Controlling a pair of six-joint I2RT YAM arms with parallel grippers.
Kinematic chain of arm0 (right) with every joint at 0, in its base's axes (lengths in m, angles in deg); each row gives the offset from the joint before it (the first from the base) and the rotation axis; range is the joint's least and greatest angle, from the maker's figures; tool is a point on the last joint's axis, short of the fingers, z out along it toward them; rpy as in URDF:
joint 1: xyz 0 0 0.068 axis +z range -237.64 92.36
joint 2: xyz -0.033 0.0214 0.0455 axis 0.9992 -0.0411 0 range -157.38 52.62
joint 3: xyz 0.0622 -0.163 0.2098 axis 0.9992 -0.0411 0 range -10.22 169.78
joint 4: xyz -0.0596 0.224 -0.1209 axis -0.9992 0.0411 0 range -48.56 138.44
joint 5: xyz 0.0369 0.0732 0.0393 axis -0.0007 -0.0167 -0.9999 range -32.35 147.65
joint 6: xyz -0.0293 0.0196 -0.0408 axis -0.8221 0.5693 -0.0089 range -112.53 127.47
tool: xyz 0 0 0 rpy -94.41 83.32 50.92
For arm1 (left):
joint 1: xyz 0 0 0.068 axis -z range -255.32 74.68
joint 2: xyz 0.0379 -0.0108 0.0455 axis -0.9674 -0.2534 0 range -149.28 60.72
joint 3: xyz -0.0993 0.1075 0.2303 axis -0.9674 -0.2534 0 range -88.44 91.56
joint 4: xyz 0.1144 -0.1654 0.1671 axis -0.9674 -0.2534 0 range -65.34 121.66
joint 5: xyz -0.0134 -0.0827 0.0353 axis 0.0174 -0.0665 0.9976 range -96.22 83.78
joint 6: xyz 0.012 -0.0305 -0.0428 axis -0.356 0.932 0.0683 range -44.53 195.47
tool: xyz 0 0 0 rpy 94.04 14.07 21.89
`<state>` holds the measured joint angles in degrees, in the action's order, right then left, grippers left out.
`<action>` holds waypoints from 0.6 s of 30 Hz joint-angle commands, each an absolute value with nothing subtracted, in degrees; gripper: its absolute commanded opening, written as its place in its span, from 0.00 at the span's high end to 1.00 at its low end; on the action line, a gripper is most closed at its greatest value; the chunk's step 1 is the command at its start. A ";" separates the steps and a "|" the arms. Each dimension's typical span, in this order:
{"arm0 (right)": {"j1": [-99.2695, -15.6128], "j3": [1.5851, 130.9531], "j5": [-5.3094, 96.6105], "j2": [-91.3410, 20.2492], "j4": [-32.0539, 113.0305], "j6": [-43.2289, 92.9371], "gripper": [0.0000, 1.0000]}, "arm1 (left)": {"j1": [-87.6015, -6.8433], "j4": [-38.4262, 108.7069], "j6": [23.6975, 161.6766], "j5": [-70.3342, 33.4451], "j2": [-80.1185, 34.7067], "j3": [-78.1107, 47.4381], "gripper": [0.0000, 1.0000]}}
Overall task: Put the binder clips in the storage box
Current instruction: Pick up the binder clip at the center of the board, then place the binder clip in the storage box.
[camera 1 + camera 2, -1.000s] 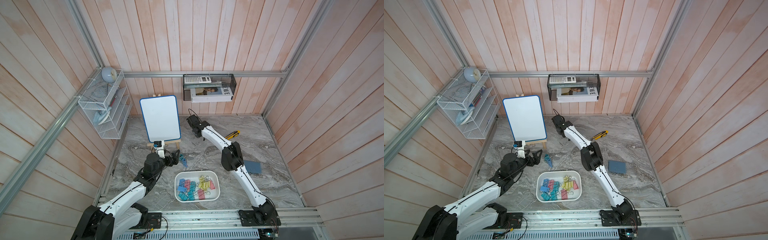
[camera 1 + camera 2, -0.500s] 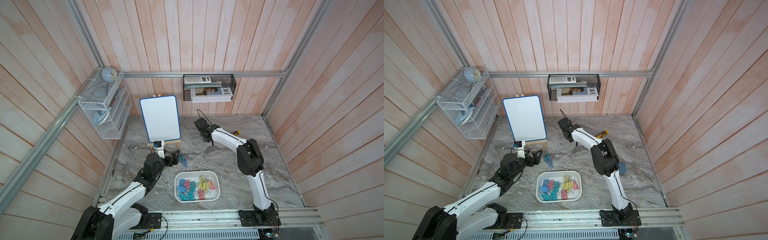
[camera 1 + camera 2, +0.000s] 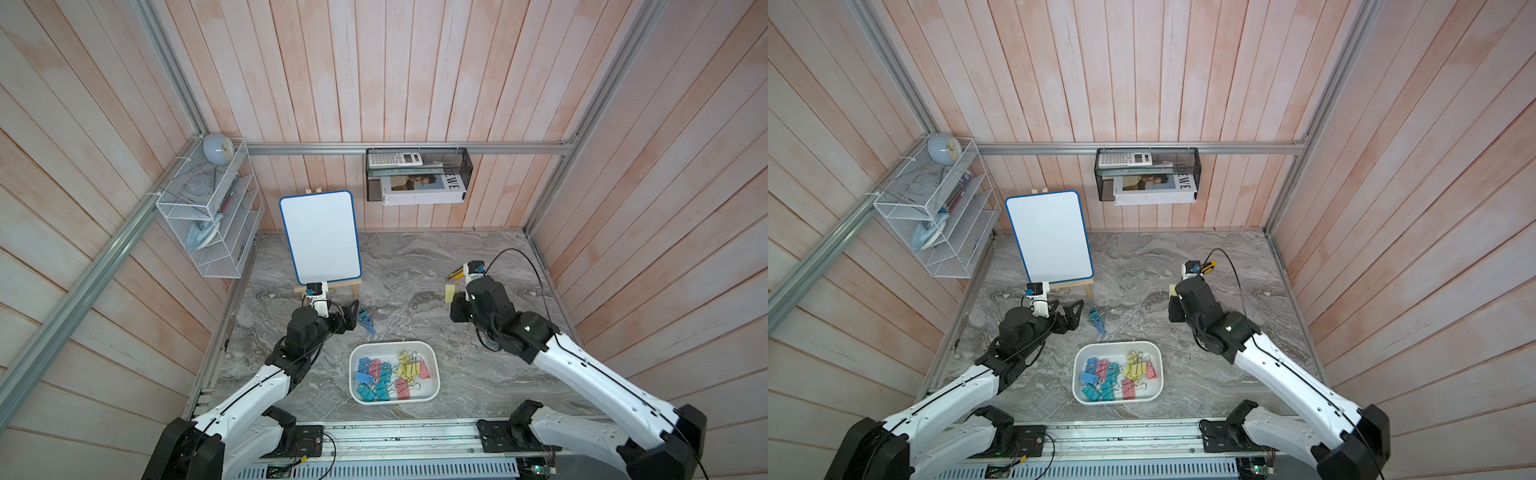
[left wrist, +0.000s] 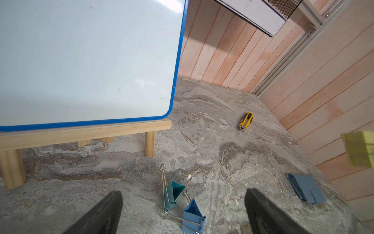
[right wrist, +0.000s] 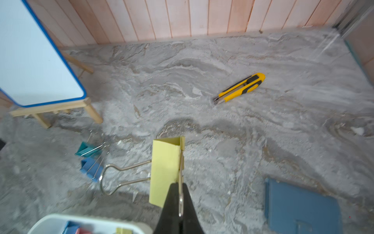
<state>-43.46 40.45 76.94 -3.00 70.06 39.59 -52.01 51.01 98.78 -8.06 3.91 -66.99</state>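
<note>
Here's the pale yellow clip (image 5: pixel 165 172), silver wire handles. The teal clip (image 4: pixel 174 192) and blue clip (image 4: pixel 193 215) sit on a grey, swirl-veined marble tabletop (image 3: pixel 415 257). The white storage box (image 3: pixel 392 344) holds binder clips (image 3: pixel 390 376) in blue, pink, teal, yellow. The knife (image 5: pixel 240 88) is yellow and black. The whiteboard (image 3: pixel 320 237) is white, blue-bordered.

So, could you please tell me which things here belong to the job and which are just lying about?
Belongs to the job: pale yellow binder clip in the shut right gripper; teal binder clip and blue binder clip before the open left gripper; white plastic storage box.
Just lying about: yellow-and-black utility knife; flat blue wallet; blue-framed whiteboard; white wire rack; black mesh basket.
</note>
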 commanded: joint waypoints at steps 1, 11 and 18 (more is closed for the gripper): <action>-37.85 36.87 75.34 0.84 73.69 51.91 1.00 | -51.99 52.85 100.01 -3.77 6.68 -68.58 0.00; -18.72 38.13 76.86 -14.09 65.95 64.65 1.00 | -52.03 52.37 99.24 -3.94 7.20 -68.60 0.00; -17.00 44.49 74.32 -27.25 70.01 62.62 1.00 | -52.12 50.51 98.41 -4.01 7.16 -67.69 0.00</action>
<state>-17.25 42.55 75.36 -25.40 68.49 61.93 -52.03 51.32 99.24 -4.26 6.92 -68.10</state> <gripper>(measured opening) 0.052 0.998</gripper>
